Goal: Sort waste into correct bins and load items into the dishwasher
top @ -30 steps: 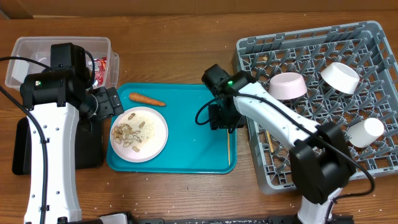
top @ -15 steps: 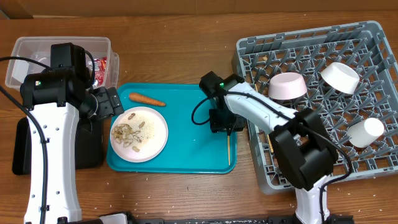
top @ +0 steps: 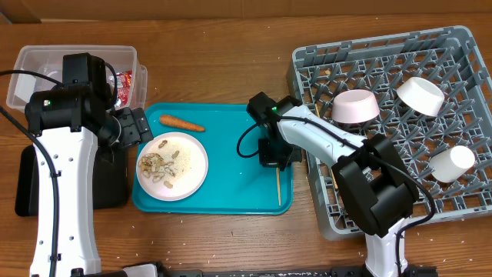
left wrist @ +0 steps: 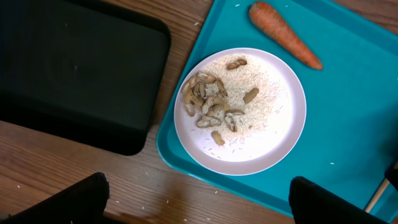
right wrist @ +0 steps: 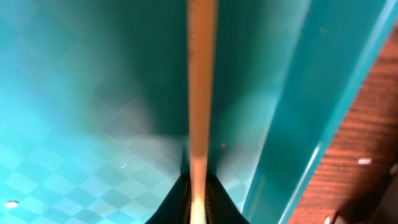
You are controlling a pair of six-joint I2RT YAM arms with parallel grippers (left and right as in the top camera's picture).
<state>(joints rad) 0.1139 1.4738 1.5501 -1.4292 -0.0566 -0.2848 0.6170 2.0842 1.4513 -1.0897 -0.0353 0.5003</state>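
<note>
Robot lab setup: two white arms (top: 65, 165) at a wooden table (top: 223, 46).

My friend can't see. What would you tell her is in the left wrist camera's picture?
A round white-pink plate holding beige shell scraps sits on a teal tray, with an orange carrot lying near it at the top. Left of it a black tray rests on the wooden table, and the open left gripper shows dark fingertips at the bottom corners.
</note>
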